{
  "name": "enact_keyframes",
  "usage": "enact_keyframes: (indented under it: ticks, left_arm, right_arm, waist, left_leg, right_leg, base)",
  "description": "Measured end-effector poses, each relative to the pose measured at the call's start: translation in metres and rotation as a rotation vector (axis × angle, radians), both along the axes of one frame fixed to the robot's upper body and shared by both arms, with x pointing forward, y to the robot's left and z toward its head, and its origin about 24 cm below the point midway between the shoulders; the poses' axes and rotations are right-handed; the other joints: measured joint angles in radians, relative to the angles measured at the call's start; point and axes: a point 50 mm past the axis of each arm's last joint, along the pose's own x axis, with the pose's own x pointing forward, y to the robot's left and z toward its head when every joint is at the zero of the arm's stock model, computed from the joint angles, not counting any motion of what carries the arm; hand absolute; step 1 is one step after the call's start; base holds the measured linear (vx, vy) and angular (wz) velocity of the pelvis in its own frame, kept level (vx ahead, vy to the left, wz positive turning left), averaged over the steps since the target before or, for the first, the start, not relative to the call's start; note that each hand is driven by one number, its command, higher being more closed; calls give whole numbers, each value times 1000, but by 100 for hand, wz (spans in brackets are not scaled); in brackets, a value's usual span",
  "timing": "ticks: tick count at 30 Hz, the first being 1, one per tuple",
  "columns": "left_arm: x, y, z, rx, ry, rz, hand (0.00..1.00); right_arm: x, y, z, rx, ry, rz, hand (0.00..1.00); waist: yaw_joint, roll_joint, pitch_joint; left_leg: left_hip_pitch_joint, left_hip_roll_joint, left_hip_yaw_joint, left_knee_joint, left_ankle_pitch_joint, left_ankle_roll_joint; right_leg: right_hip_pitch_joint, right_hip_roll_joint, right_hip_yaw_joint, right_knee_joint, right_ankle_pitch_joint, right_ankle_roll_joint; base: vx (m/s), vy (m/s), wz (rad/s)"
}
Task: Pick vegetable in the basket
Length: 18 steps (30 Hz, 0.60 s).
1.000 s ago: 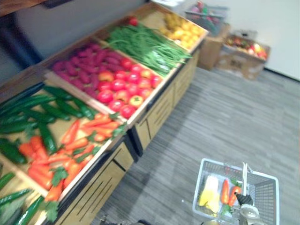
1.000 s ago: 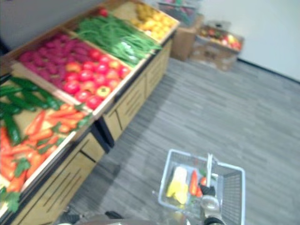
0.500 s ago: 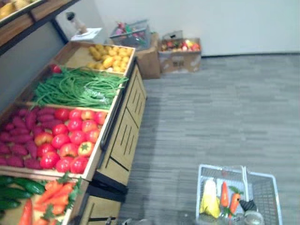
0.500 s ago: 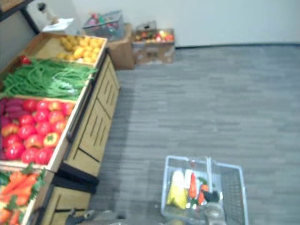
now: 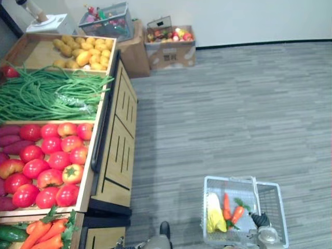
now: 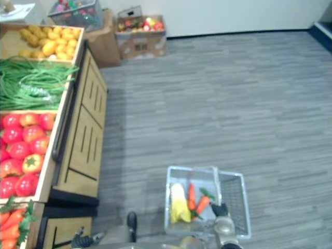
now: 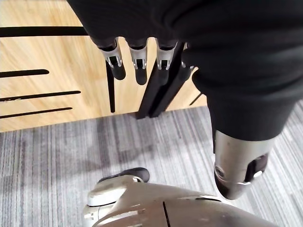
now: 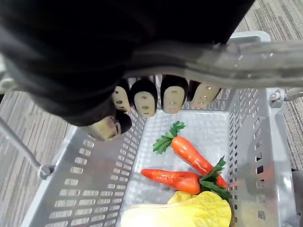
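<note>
A grey plastic basket (image 5: 228,179) hangs low over the grey floor at my right side. In it lie a yellow-white leafy vegetable (image 5: 213,220) and two carrots (image 8: 191,153) with green tops. My right hand (image 8: 144,97) is shut on the basket's grey handle (image 8: 222,59), its fingers curled round the bar; the same hand (image 5: 261,220) sits at the basket's near edge. My left hand (image 7: 138,64) hangs open beside the wooden front of the produce stand (image 7: 52,52), holding nothing.
The wooden stand (image 5: 116,145) runs along the left, with red tomatoes (image 5: 46,166), green beans (image 5: 46,96), yellow potatoes (image 5: 83,52) and carrots (image 5: 44,234) in trays. Cardboard boxes (image 5: 168,46) of produce stand by the back wall. Grey floor (image 5: 233,114) stretches to the right.
The camera has swung, so the stand now lies further left and most of the cucumbers have left the picture. The basket stays in my right hand with the same vegetables in it.
</note>
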Motion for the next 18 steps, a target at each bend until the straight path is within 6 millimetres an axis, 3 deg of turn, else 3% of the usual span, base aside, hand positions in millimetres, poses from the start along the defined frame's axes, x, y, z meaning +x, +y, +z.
enact_keyframes:
  ticks: [8,10,12,13,14,16,18]
  left_arm:
    - [-4,6,0,27,34,-46,0]
    - [-5,5,0,24,41,-48,0]
    - [-8,3,-2,21,53,-58,0]
    - [-10,4,-2,23,57,-58,0]
    - [-12,5,-2,26,63,-57,0]
    - [-10,4,-1,23,58,-71,0]
    - [-6,3,0,25,43,-73,0]
  right_arm:
    - [-17,-1,-6,14,39,-39,100]
    - [-19,-3,-7,24,35,-88,100]
    - [-19,-13,-3,6,16,-131,100]
    - [-18,-14,-3,6,11,-139,100]
    - [-19,-12,-2,8,0,-149,100]
    - [-19,-11,-2,3,-9,-151,100]
    - [-15,-10,-1,-1,-20,-133,100]
  waist:
    - [1,-32,-30]
    - [-2,-24,-32]
    - [-1,-10,-31]
    - [1,-11,-28]
    - [-8,-7,-23]
    - [-11,-3,-21]
    - [-9,-4,-20]
  left_leg:
    - [57,-1,6,-106,31,-9]
    - [73,12,1,-103,10,-10]
    - [109,32,-9,-66,-26,4]
    - [124,32,-15,-52,-38,10]
    - [149,36,-38,-28,-57,21]
    - [171,56,-71,-11,-77,33]
    - [172,55,-119,-15,-82,28]
  right_leg:
    - [-14,11,20,14,10,17]
    - [-35,15,13,106,11,20]
    - [-150,1,35,429,23,10]
    - [-176,-5,51,512,45,-7]
    - [-214,-16,67,643,121,-16]
    - [-225,-16,68,709,70,-7]
    - [-222,-10,11,581,9,-34]
  base:
    - [46,-17,-12]
    - [113,-3,0]
    - [86,39,9]
    - [95,54,32]
    - [119,20,56]
    - [112,-17,63]
    - [128,-96,74]
